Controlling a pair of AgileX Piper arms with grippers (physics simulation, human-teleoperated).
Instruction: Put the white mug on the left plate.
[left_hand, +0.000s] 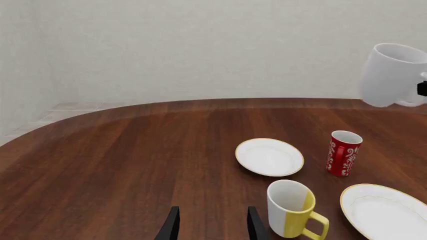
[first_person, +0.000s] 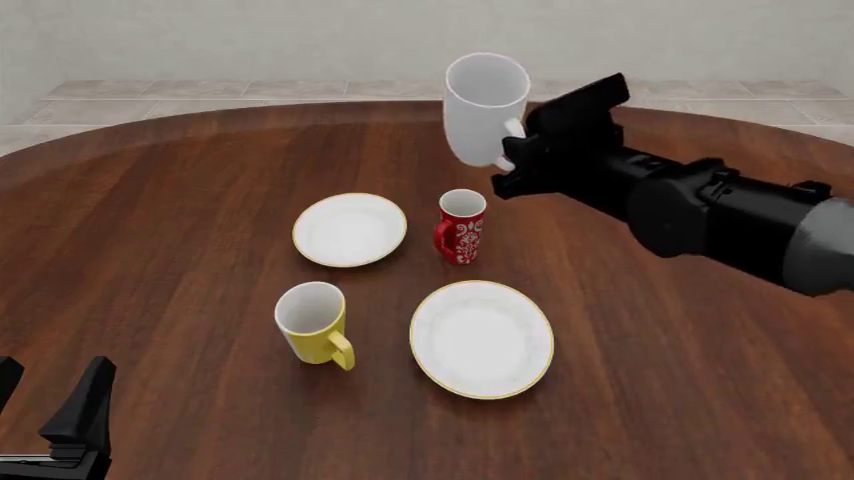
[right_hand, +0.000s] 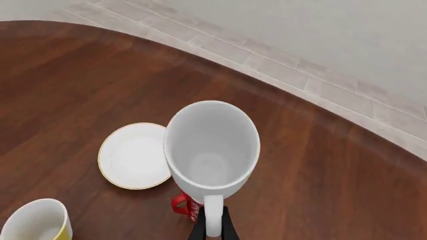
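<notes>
White mug (first_person: 485, 108): large, plain, glossy, empty, held by its loop handle in the right gripper (first_person: 514, 150), clamped on it, up in the air, above the red patterned mug (first_person: 462, 226). Left plate (first_person: 350, 229) bare. Left gripper (left_hand: 210, 225) idle, fingers spread.

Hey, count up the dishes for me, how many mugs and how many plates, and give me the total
Mugs: 3, the white mug held in the air by the right gripper, the red patterned mug, the yellow mug.
Plates: 2, the left plate, the larger plate.
Total: 5.
</notes>
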